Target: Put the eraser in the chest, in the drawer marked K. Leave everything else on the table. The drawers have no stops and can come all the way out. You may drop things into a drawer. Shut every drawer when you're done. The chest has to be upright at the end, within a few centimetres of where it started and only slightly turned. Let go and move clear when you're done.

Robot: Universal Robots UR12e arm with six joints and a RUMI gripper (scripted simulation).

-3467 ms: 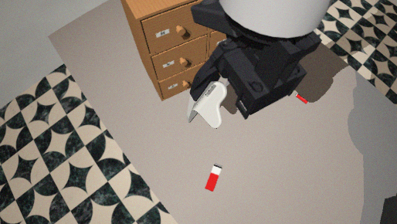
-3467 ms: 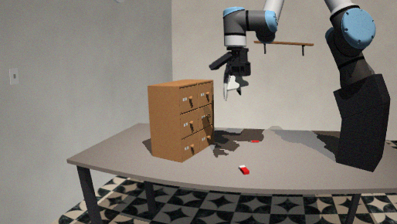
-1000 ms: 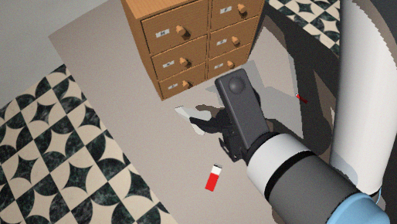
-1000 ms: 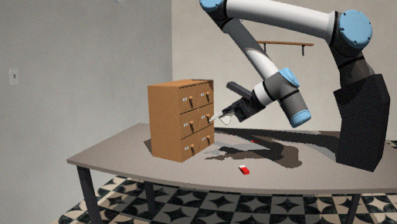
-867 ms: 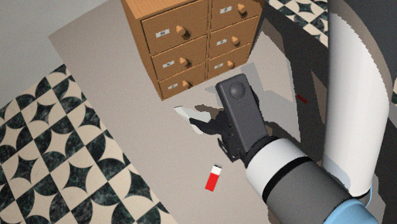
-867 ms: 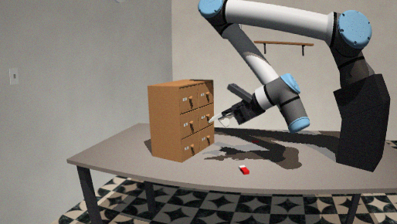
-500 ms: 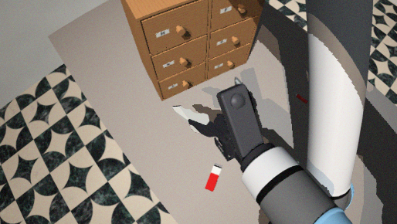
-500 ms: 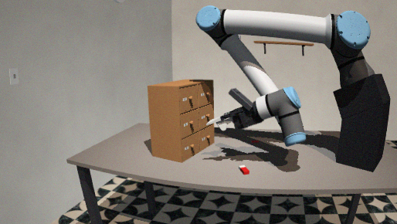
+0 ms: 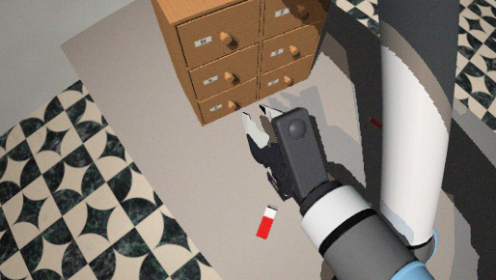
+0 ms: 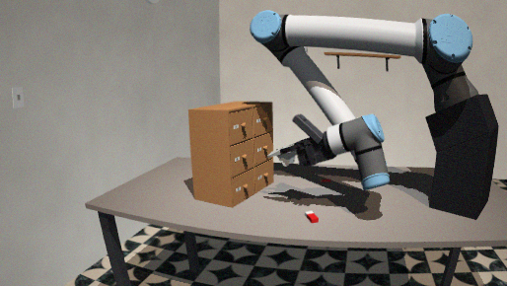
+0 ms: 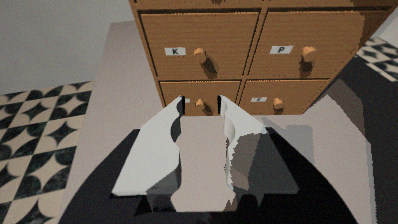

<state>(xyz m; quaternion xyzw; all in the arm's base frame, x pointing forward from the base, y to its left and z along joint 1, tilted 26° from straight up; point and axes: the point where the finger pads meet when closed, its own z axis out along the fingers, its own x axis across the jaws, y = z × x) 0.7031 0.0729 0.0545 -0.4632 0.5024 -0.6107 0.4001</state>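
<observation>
While the red-and-white eraser (image 9: 265, 223) (image 10: 312, 217) lies on the table (image 9: 159, 121) (image 10: 163, 217) (image 11: 102, 110), the gripper (image 9: 254, 110) (image 10: 269, 156) (image 11: 201, 97) (empty, jaws partly closed) points toward the chest (image 9: 185, 68) (image 10: 211, 153) (image 11: 243, 87).

the setting is a plain room of unspecified type; its use cannot be determined. a patterned tile floor (image 9: 98, 219) (image 10: 276, 263) (image 11: 30, 145) meets bare, pale walls. a light switch (image 10: 18, 98) is mounted on the left wall, and a bracketed wooden wall shelf (image 10: 362, 55) on the rear wall. the robot arm (image 9: 412, 145) (image 10: 352, 35) at the table (image 9: 174, 159) (image 10: 163, 217) (image 11: 102, 95) suggests a lab-type workspace.
</observation>
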